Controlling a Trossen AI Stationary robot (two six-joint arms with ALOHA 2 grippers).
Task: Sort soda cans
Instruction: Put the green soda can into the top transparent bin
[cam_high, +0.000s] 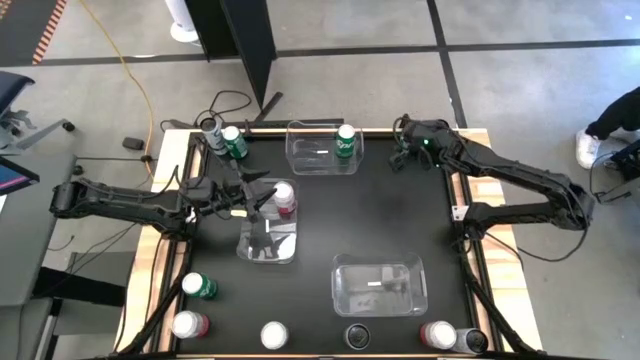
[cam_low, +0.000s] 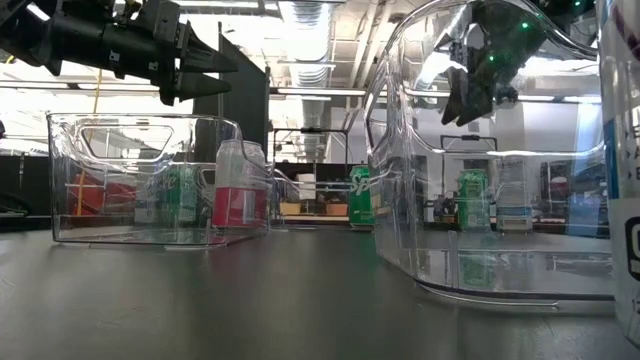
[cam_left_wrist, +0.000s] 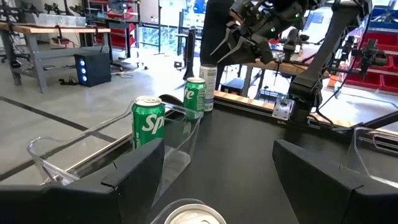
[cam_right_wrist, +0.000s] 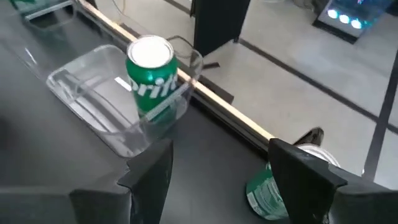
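1. Clear plastic bins sit on the black table (cam_high: 400, 215): one at upper centre of the high view (cam_high: 310, 150), one at centre left (cam_high: 262, 243), one at lower centre right (cam_high: 380, 285).
2. In the upper bin a green can (cam_high: 347, 141) stands upright in the right-hand corner; the right wrist view shows it inside the bin's wall (cam_right_wrist: 151, 73).
3. The right gripper (cam_high: 400, 152) hovers just to the right of that bin, above the table. Its jaws stand open and hold nothing.
4. The left gripper (cam_high: 262, 200) hangs over the top end of the centre-left bin, jaws open wide and empty, with a red-pink can (cam_high: 285, 200) upright in the bin just beside the fingertips. The left wrist view shows that can's silver top (cam_left_wrist: 189, 213) between the two fingers.
5. At the upper left corner of the table stand a green can (cam_high: 234, 141) and a grey-black can (cam_high: 212, 133), side by side.
6. Along the lower edge of the high view, from left: a green can (cam_high: 199, 286), a red-pink can (cam_high: 188, 325), a can seen only by its silver top (cam_high: 274, 335), a dark can (cam_high: 357, 335), a red-pink can (cam_high: 438, 334) and another dark one (cam_high: 472, 341) touching it.
7. In the low view the red-pink can (cam_low: 238, 190) shows through the left bin's wall.
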